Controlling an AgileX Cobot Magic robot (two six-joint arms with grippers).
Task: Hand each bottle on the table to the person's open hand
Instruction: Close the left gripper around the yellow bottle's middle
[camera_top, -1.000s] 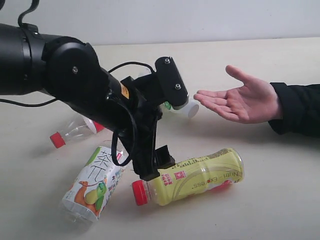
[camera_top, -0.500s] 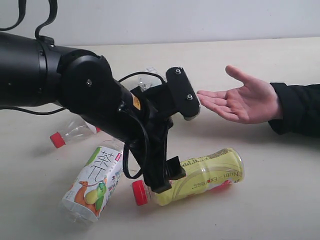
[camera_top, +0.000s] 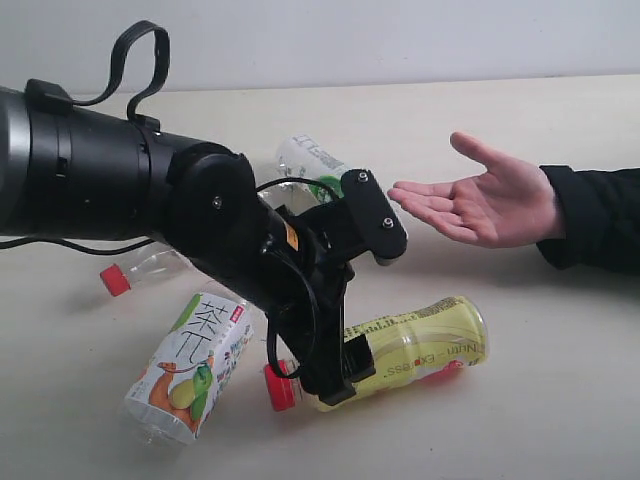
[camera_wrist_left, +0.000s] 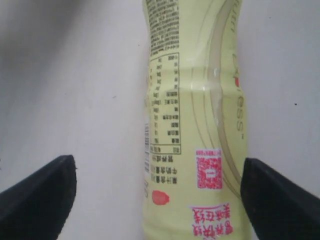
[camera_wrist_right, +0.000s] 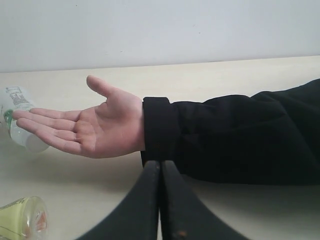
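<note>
We see a pale cream table (camera_top: 560, 400) with four small drink bottles lying on their sides. We place everything from the yellow-green bottle (camera_top: 420, 345), as the exterior view shows it. This bottle lies near the front of the table, and its red cap (camera_top: 278, 388) points left.

The left gripper (camera_wrist_left: 157, 167) hangs over the bottle's cap end on a thick black arm (camera_top: 110, 190). Its fingers are spread wide, with the bottle's label between them. One finger stands well clear of the bottle. The other sits close against the bottle's side, and we cannot tell whether it touches.

The white tea-label bottle (camera_top: 190, 370) lies just left of the yellow-green bottle, angled toward the front. A clear bottle (camera_top: 150, 265) with a red cap lies further left and further back, partly behind the arm. The white-green label bottle (camera_top: 315, 165) lies behind the yellow-green bottle, partly hidden by the gripper.

A person's open hand (camera_top: 485, 200) is held palm up, behind and above the base end of the yellow-green bottle. A black sleeve (camera_top: 600, 225) reaches in from the right.

In the right wrist view, the right gripper (camera_wrist_right: 160, 167) has its fingers pressed together with nothing between them. It points toward the sleeve.
</note>
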